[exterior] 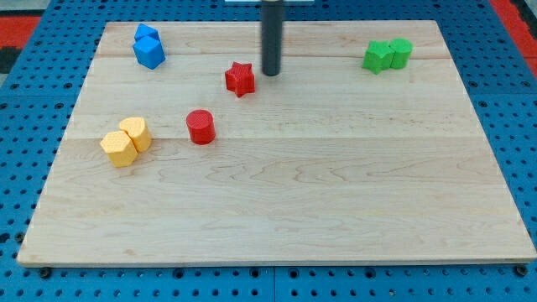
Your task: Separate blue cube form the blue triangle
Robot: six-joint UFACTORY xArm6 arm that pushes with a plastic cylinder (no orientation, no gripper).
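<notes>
Camera view: the two blue blocks (148, 46) touch at the counter's (336, 210) top-left corner — their pair running top to bottom, shapes unclear. My tip (270, 74) — no pincer — stands just right of the red star (240, 79), well apart from them.

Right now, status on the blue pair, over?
My tip beside red star, its right. Blue cube and blue triangle touching, top left. Path blocked by red star.

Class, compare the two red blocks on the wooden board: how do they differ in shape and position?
The red star has points; the red cylinder is round with a flat top. The red star lies nearer the view's top, just left of my tip; the red cylinder sits lower and further left, nearer the yellow blocks. Both are red, standing alone, touching no other block.
</notes>
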